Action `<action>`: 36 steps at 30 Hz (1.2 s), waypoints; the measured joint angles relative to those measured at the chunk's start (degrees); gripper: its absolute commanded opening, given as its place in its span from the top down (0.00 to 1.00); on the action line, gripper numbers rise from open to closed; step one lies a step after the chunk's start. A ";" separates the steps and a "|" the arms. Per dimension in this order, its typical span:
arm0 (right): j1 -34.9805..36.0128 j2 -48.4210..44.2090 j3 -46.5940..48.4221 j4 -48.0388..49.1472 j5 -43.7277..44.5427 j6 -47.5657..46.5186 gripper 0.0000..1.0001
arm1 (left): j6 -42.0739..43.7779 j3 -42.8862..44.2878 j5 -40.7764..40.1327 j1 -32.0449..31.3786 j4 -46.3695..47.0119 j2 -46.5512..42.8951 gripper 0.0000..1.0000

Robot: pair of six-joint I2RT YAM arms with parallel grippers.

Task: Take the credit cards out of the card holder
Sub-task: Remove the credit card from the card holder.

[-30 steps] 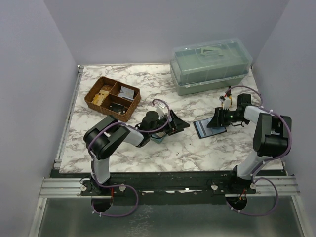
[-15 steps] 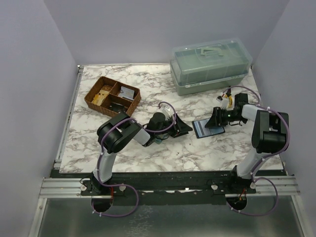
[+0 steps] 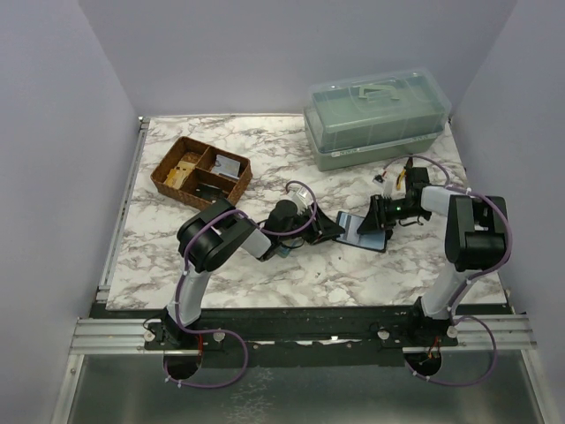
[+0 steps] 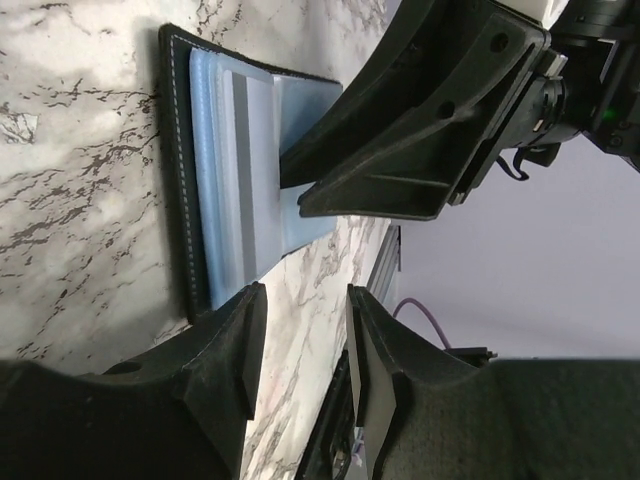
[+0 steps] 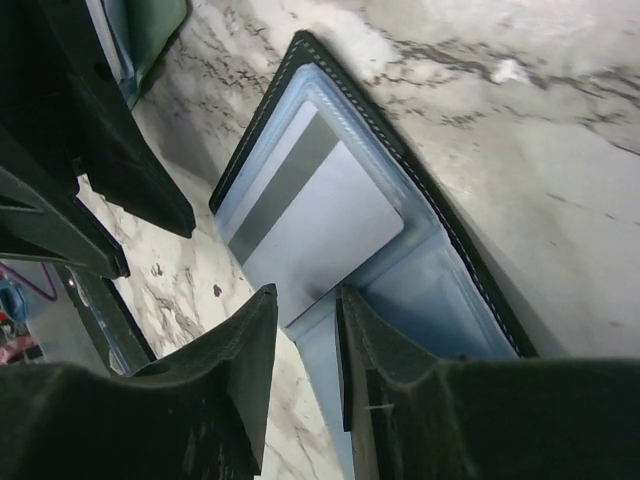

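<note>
brown wicker divided tray (image 3: 201, 175) sits back left. left gripper (image 4: 305, 295) is down at the edge of the open black bifold card holder (image 3: 364, 231) mid-table, jaws slightly apart with nothing between them. pale blue-grey credit cards (image 5: 320, 215) are tucked in its pockets. right gripper (image 5: 306, 295) has a narrow gap at a card's corner, can't tell if it's pinching. clear lidded plastic box (image 3: 375, 117) back right

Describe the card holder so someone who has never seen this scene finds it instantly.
On the marble table, in front of the clear lidded box, look between the left gripper and right gripper. The card holder lies open there: black outside, pale blue inside, unlike the brown wicker tray.
</note>
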 measured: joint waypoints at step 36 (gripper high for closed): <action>7.28 6.67 13.86 -4.52 -0.26 -16.37 0.36 | 9.88 -6.54 -1.77 0.57 -7.06 -10.97 0.47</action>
